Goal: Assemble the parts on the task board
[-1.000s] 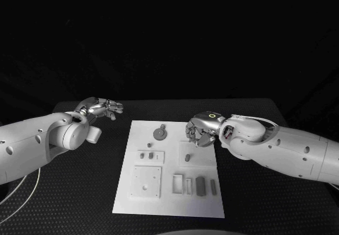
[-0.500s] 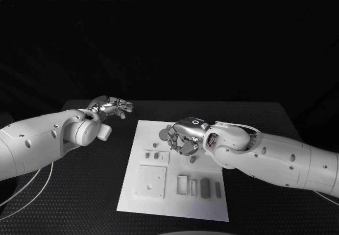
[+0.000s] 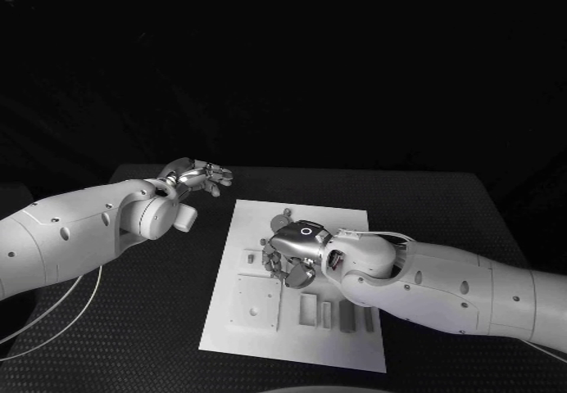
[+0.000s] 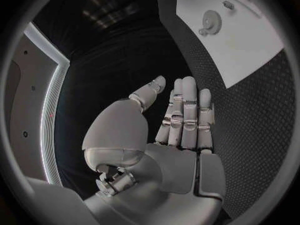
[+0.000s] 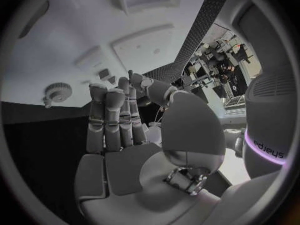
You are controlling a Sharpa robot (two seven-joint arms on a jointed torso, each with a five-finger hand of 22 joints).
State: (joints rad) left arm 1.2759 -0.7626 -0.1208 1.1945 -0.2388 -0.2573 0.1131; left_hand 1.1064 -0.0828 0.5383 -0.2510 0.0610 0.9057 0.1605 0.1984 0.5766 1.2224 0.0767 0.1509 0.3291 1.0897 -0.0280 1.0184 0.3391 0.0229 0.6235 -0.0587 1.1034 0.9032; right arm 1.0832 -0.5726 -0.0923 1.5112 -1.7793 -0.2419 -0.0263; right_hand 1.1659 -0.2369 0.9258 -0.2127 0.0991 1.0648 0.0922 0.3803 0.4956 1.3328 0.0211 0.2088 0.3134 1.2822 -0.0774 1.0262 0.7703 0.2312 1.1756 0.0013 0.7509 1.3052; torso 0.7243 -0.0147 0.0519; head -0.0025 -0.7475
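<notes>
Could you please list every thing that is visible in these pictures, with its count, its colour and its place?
table: one, black, textured top, under everything.
task board: one, white plate, middle of the table.
gear part: one, grey, round and toothed, on the board's far end.
slim upright parts: a few, grey, near the board's near right corner; the exact count is hard to tell.
square plate with a hole: one, white, on the board's near left part.
left robot hand: one, silver, over the table left of the board's far corner, fingers apart, holding nothing.
right robot hand: one, silver, over the board's middle, fingers down toward the parts; whether it holds one cannot be told.
</notes>
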